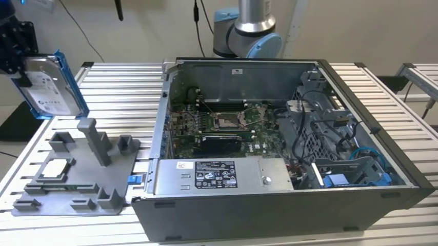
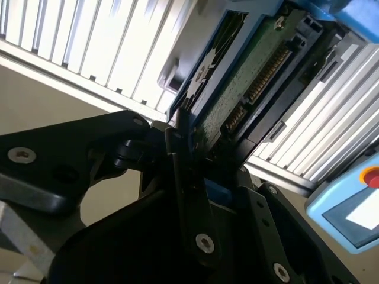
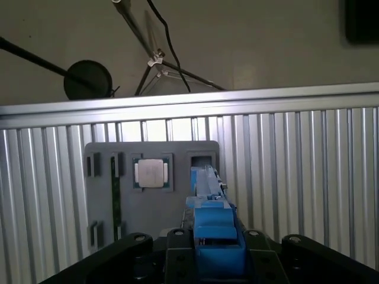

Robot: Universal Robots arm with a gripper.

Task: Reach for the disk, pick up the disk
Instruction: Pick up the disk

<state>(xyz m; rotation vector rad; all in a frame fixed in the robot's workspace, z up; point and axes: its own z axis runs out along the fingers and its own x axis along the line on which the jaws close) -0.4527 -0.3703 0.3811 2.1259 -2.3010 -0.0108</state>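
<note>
Exterior view: gripper (image 1: pixel 22 74) cut by the picture's edge, far face of the disk (image 1: pixel 55 87) hidden. Second wrist view: disk's far end and a blue panel (image 2: pixel 346 204) cropped. First wrist view: disk edge-on, label hidden.

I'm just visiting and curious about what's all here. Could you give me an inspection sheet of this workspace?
Surface: slatted metal table.
Job's things: disk held in the air above the table, at the exterior view's left.
Clutter: grey tray with a chip on it; open computer case.
Claw: claw shut on the disk.
Cables: cables inside the case.
Surroundings: pale wall; arm base behind the case.
</note>
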